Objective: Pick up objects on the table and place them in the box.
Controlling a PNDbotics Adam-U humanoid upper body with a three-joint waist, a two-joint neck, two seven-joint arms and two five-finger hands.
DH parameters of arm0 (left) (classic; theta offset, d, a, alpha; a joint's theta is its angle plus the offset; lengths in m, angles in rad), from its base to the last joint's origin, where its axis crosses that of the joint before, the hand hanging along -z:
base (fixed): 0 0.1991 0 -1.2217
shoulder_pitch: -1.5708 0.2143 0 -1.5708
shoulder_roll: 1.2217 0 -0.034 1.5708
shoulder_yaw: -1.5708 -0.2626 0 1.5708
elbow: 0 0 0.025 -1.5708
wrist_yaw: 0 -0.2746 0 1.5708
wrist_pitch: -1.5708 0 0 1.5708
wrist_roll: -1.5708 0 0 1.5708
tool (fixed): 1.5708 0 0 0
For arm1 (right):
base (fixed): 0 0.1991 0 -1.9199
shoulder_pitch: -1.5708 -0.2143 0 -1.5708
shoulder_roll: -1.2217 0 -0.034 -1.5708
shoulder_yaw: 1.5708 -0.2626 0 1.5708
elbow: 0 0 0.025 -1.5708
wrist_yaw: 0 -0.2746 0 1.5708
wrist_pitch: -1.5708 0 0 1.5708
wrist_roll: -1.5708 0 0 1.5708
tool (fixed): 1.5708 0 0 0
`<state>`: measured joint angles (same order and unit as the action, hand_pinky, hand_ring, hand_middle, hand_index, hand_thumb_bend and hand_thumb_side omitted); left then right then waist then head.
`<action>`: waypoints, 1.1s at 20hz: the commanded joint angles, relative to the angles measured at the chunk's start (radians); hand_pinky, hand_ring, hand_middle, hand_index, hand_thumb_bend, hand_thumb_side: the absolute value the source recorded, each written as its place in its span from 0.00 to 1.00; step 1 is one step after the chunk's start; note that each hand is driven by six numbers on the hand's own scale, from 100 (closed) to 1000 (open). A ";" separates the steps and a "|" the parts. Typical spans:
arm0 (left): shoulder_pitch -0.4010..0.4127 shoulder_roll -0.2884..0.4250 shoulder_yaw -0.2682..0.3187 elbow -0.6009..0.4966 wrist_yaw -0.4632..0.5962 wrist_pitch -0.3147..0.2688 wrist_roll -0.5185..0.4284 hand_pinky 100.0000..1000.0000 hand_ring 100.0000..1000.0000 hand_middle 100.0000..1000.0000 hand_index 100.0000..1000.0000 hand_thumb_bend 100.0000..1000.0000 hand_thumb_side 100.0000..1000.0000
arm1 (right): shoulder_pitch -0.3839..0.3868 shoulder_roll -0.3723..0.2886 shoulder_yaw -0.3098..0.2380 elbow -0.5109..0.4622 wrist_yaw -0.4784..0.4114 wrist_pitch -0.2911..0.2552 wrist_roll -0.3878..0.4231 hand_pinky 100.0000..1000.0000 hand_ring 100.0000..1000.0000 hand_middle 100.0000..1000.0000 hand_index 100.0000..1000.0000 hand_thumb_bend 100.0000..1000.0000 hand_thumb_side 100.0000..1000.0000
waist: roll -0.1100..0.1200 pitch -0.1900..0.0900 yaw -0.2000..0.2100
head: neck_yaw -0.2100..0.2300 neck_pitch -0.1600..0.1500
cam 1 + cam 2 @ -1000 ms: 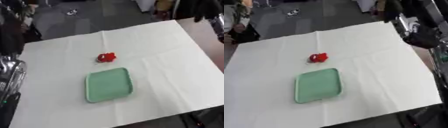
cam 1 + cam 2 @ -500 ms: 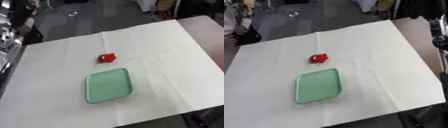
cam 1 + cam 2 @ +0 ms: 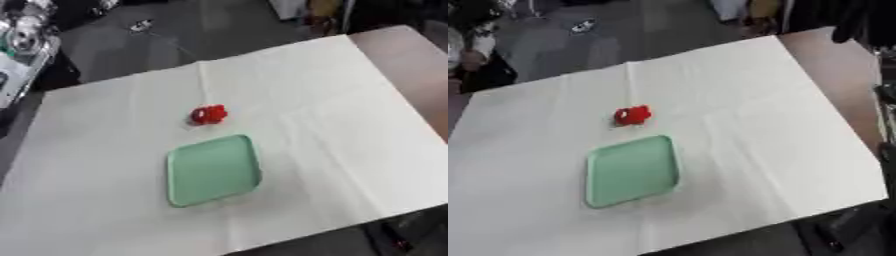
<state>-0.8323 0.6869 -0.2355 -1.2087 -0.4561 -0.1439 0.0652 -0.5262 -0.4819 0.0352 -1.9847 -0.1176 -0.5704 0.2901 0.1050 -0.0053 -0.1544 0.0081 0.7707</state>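
A small red object (image 3: 208, 114) lies on the white cloth near the middle of the table. Just in front of it, and apart from it, sits a shallow green tray (image 3: 213, 170) with nothing in it. A silver and black part of my left arm (image 3: 24, 36) shows at the upper left corner, away from both. Dark parts of my right arm (image 3: 883, 95) run along the right edge of the right eye view. My right hand shows at the top right corner of that view; my left hand shows in neither view.
The white cloth (image 3: 332, 110) covers most of the table, and bare brown tabletop (image 3: 411, 55) shows at the far right. Dark floor with clutter lies beyond the far edge. The near edge of the table drops off at the bottom right.
Both arms have drawn back toward the picture's edges, the left up into the corner and the right off to the side. The red object and the tray have not moved.
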 commanded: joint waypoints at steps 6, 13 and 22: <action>-0.121 -0.047 0.031 0.232 -0.181 -0.088 -0.076 0.59 0.58 0.76 0.86 0.51 0.86 | -0.039 0.015 0.005 -0.015 -0.017 -0.001 0.013 0.15 0.28 0.26 0.30 0.00 0.63 | 0.000 0.005 -0.027 | 0.029 -0.001; -0.159 -0.086 0.069 0.366 -0.296 -0.129 -0.108 0.64 0.61 0.77 0.86 0.58 0.85 | -0.057 0.031 0.008 -0.015 -0.014 0.000 0.016 0.15 0.28 0.26 0.30 0.00 0.64 | 0.002 0.023 -0.055 | 0.060 -0.024; -0.184 -0.105 0.104 0.467 -0.390 -0.129 -0.187 0.68 0.64 0.77 0.87 0.73 0.78 | -0.073 0.044 0.010 -0.015 -0.017 0.006 0.010 0.15 0.28 0.25 0.30 0.00 0.66 | 0.010 0.046 -0.084 | 0.071 -0.063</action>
<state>-0.9852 0.5671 -0.1474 -0.7416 -0.8325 -0.2718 -0.1089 -0.5791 -0.4379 0.0469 -1.9851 -0.1300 -0.5657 0.3023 0.1194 0.0512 -0.2382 0.0696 0.7258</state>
